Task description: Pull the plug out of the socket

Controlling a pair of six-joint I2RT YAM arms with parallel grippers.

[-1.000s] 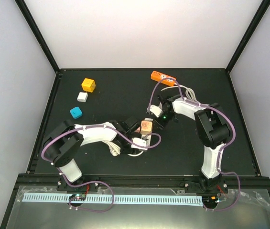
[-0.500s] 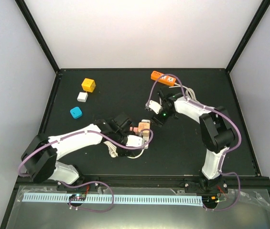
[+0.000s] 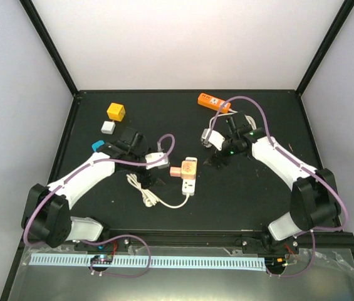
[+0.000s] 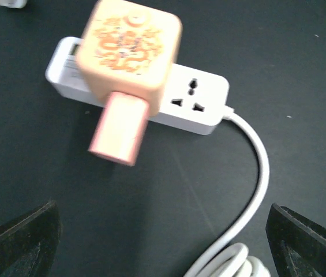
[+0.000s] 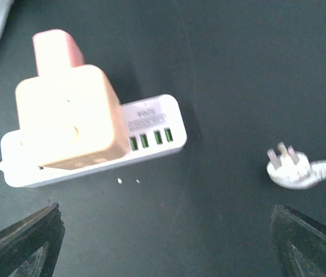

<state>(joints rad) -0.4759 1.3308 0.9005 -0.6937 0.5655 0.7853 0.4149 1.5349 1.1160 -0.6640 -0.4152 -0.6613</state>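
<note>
I had my left tool [image 4: 163, 236] and right tool [image 5: 165, 239] wide open, empty, at nine and two o'clock of the plug [image 4: 129, 49]. Unbraced, the socket strip [image 4: 200, 98] could have lifted off the worktop [image 4: 301, 69] with it.

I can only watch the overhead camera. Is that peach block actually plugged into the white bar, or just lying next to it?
Observer: It looks plugged in. The left wrist view shows the peach block sitting flush on the white bar, beside one free socket.
Operator: Does either claw have hold of it?
Observer: No. In their own cameras, the left gripper and the right gripper are wide open, with nothing between the fingers.
</note>
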